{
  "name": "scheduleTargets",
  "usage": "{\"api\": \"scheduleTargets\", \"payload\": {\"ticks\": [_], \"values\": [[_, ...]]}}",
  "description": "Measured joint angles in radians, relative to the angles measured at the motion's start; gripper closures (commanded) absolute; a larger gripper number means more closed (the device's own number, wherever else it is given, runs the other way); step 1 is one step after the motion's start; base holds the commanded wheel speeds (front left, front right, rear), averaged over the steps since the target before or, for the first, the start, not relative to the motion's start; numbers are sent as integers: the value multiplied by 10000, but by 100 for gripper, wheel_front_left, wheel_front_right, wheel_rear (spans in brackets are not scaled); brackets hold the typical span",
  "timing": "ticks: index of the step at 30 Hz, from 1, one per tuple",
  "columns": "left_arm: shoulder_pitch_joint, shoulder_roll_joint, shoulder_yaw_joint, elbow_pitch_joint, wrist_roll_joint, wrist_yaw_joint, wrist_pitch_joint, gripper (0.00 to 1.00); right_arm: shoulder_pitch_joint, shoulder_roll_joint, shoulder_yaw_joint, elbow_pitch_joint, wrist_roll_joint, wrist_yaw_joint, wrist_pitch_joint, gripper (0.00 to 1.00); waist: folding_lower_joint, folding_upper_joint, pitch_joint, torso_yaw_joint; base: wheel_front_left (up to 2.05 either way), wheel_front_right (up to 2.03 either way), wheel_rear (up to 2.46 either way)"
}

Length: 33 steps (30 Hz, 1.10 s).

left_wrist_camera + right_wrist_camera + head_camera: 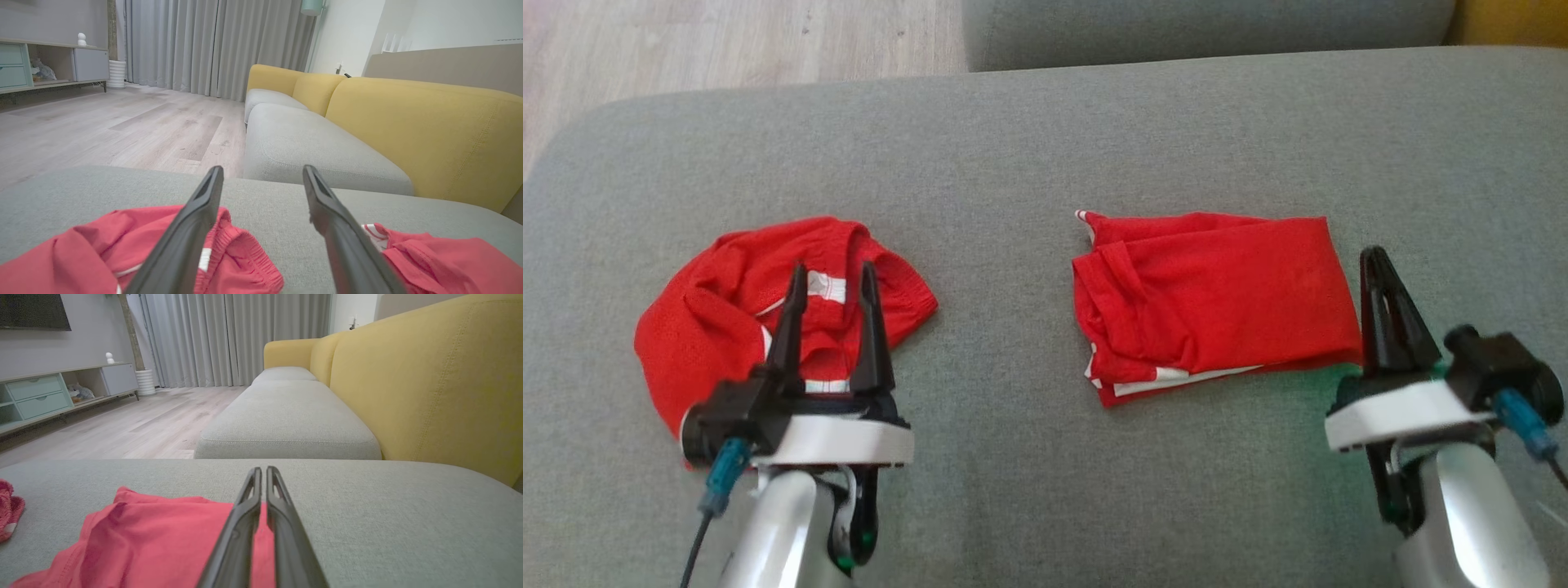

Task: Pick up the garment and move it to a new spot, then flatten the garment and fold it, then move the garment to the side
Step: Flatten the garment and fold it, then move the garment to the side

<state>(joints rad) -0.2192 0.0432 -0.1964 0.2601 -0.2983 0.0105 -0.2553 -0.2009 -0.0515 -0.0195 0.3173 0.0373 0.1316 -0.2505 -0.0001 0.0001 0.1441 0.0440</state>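
A: Left side?
B: Crumpled garment [711, 327] on the sofa [1013, 147]. Left fingers [791, 322] spread apart over it; contact unclear.
A: Right side?
B: Folded garment [1217, 294] lies flat. Right fingers [1384, 310] pressed together, empty, beside its right edge.

A broad strip of bare grey cushion [1005, 327] lies open to the left of the folded garment [1217, 302], ending at the crumpled garment [711, 327], which lies well apart from it with the left pincer [833, 273] spread-fingered over it. Beyond the folded garment the cushion runs bare to its far edge. Just beside its right edge stands the right pincer [1374, 255], fingers pressed together. Beyond the far edge, at the far right, rises the yellow backrest [429, 388].
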Motion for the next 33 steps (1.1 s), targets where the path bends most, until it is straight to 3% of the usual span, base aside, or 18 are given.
{"api": "scheduleTargets", "payload": {"ticks": [1, 13, 24, 33], "values": [[58, 0, -17, 2, -4, 2, 0, 0, 128, 0, -6, -104, 4, 0, -2, 0, 0, 0, 5, -4, 0, 0, 0], [84, 0, -236, 0, -8, 44, 0, 0, 211, 25, -192, -368, -205, 0, -2, 0, 1, 0, 275, 144, 0, 0, 0], [-335, 0, -320, 29, -8, 31, 0, 0, -1318, 23, -1521, 2067, -410, 0, 1476, 0, 3, 0, 1080, 452, 0, 0, 0], [-471, 0, -299, 77, -8, 29, 0, 0, -1869, -130, -732, 3327, 418, -2, 1918, 0, 2, 0, 1314, 556, 0, 0, 0]]}}
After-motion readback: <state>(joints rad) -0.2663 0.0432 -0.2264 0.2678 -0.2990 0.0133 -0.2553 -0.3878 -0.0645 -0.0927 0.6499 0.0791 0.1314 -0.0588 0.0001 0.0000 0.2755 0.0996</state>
